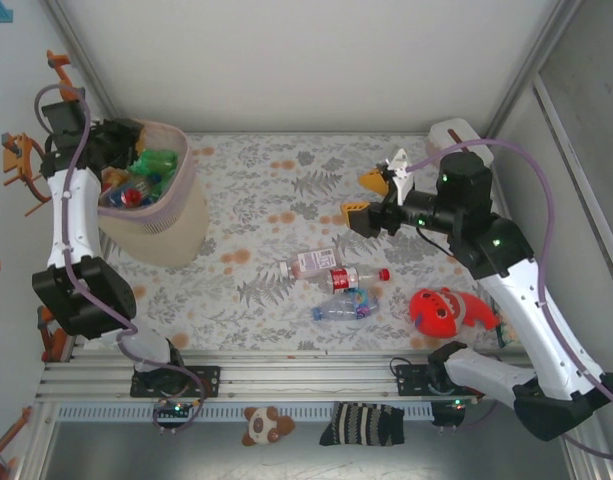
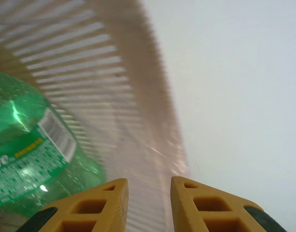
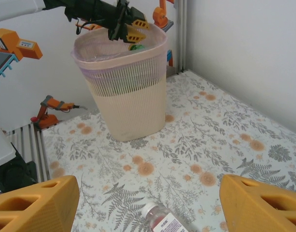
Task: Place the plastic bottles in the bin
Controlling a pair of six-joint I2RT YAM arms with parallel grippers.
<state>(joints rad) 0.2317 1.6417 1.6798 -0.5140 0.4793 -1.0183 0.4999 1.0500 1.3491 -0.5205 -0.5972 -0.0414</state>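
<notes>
Left gripper is at the mouth of the tall translucent pale-pink perforated plastic bin. Its yellow fingers are drawn close together with only a narrow gap, and nothing is between them. A green plastic bottle with a green label lies inside the bin, left of and beyond those fingers, apart from them.

Top view: the bin stands at the far left of the floral-patterned table mat, with several coloured bottles inside. Right gripper hangs over mid-table, jaws spread wide, empty. Three bottles lie on the mat nearer the arm bases:
- clear bottle with pink-white label
- red-capped bottle with red label
- crumpled clear bottle with blue label

Right wrist view: the clear bottle with pink-white label lies on the mat, seen between the wide-set fingers, untouched
</notes>
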